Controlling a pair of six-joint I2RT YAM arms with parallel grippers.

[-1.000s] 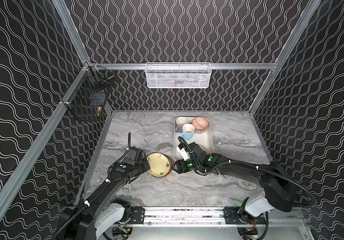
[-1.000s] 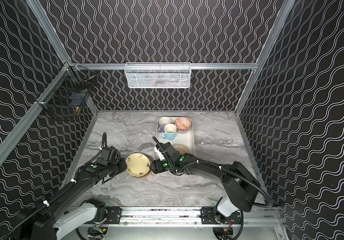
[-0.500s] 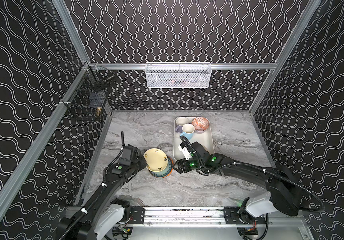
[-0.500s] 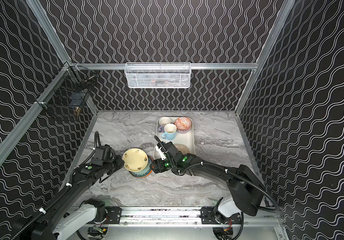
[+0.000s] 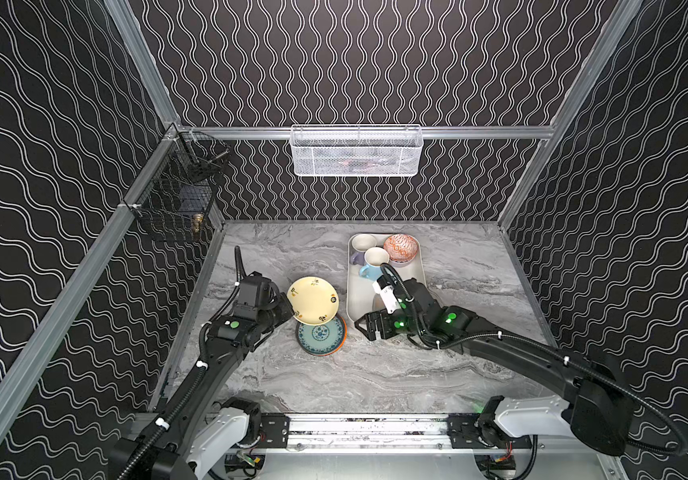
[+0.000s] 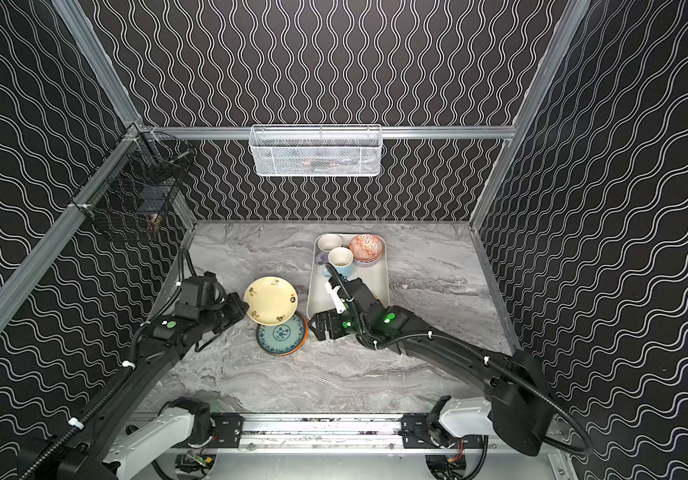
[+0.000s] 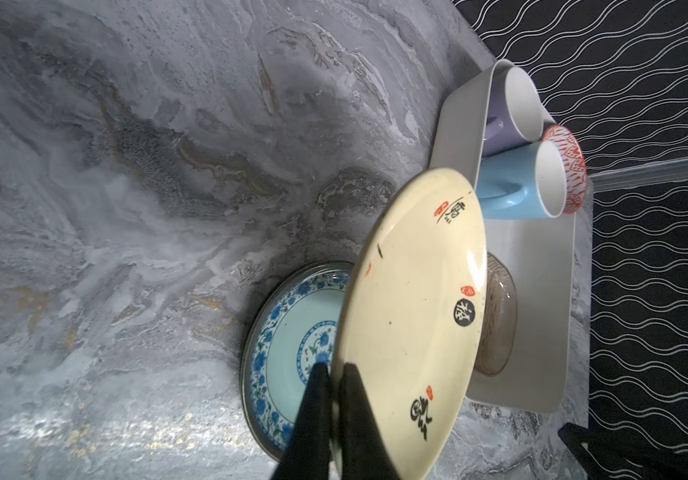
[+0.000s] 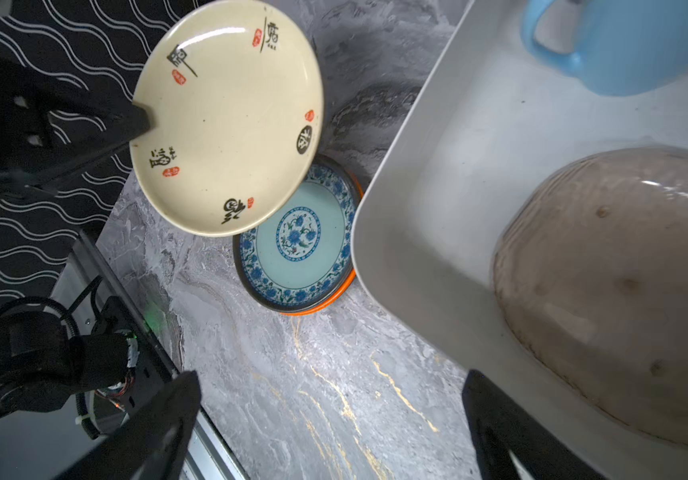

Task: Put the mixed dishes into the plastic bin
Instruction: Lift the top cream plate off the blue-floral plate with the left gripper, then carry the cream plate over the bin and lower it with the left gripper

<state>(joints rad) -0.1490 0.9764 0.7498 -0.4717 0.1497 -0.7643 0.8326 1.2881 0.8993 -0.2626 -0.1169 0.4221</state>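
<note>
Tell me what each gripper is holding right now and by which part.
The left gripper pinches the pale yellow plate by its rim. The right gripper is open, holding nothing.

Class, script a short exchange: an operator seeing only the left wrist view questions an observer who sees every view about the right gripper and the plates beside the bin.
Operator: My left gripper pinches the pale yellow plate. Where is the right gripper?
Observer: It stands open, empty, over the table beside the plastic bin's near corner.
Operator: Anything under the blue-flowered plate?
Observer: Yes, an orange plate; its rim shows beneath.
</note>
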